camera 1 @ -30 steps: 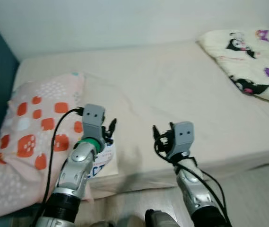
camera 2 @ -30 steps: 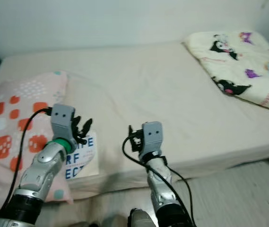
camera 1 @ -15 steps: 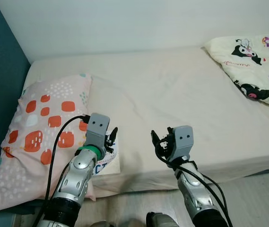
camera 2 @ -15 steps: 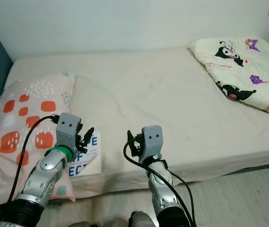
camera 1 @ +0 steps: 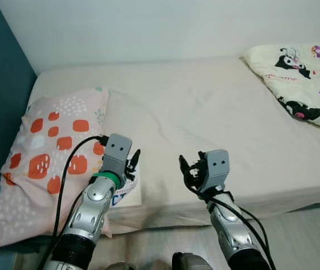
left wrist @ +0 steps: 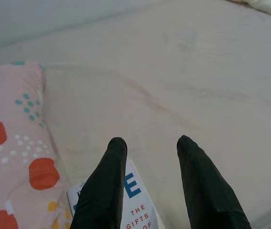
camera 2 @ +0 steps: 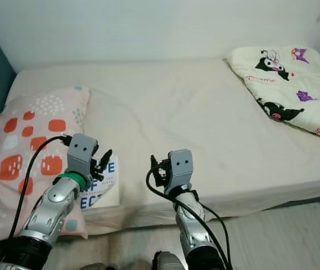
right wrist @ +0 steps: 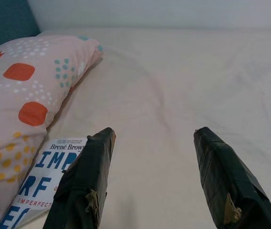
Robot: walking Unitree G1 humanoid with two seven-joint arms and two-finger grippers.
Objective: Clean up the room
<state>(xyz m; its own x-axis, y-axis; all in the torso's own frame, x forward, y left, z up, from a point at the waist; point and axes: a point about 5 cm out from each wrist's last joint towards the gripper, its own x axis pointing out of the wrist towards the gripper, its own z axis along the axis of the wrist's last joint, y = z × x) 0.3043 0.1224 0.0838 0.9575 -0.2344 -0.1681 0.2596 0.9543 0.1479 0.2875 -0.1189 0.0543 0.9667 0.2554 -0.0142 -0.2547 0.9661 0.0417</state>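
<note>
The book point(camera 2: 102, 185) lies flat at the near edge of the bed point(camera 2: 182, 107), at about seven o'clock on the mattress, its left side touching the spotted pillow point(camera 2: 30, 140). Judged from here, the main risk is that the left tool point(camera 1: 131, 163), coming down on a thin flat cover, skids it off the bed's edge toward the floor instead of catching it, or pinches pillow fabric along with it. The soft mattress could also give under pressure and let the fingers slide over the cover. The left arm reaches forward from seven o'clock, its tool hovering well above the book's far corner, fingers parted with nothing between them, as the left wrist view shows. The right arm rises from six o'clock, its right tool point(camera 2: 158, 169) held over bare sheet near the front edge, fingers spread wide and empty. A cartoon-print blanket point(camera 2: 286, 84) sits well apart at two o'clock.
</note>
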